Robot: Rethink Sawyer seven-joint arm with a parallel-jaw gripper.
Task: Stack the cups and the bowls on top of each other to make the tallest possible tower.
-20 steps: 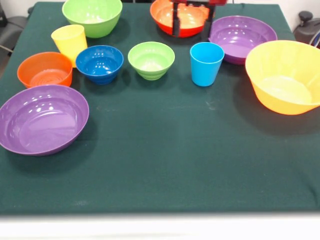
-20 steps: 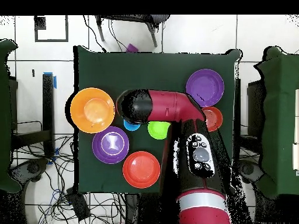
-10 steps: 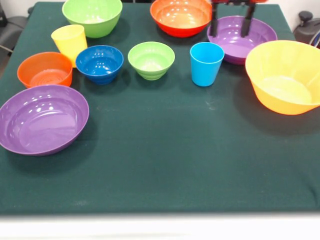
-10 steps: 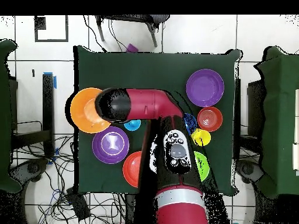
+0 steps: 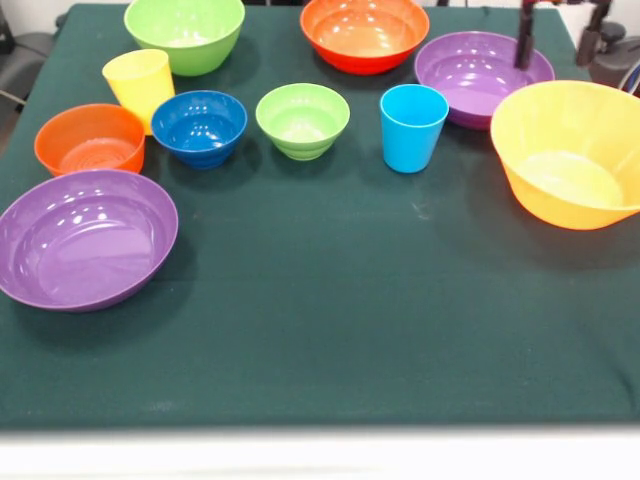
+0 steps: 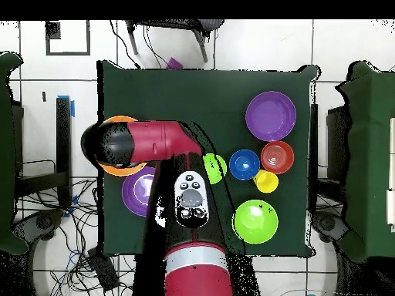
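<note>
Green-clothed bench (image 5: 330, 320), nothing stacked yet.
Tool (image 5: 560, 35) hangs spread and empty above the big orange bowl (image 5: 570, 150); cups and bowls all stand apart, upright. Approach step, by my judgement: next, descend over that bowl's rim and grip.

1. Tabletop (image 5: 330, 330) is plain dark green cloth.
2. Two purple bowls: one (image 5: 85, 238) by the left edge, one (image 5: 482, 75) near the far right corner.
3. Big orange-yellow bowl (image 5: 570, 152), two red-orange bowls (image 5: 365, 33) (image 5: 90, 138).
4. Two lime green bowls (image 5: 184, 33) (image 5: 302, 120), small dark blue bowl (image 5: 199, 127).
5. Yellow cup (image 5: 139, 88), light blue cup (image 5: 413, 126).
6. Arm (image 6: 166, 142) is red and black.
</note>
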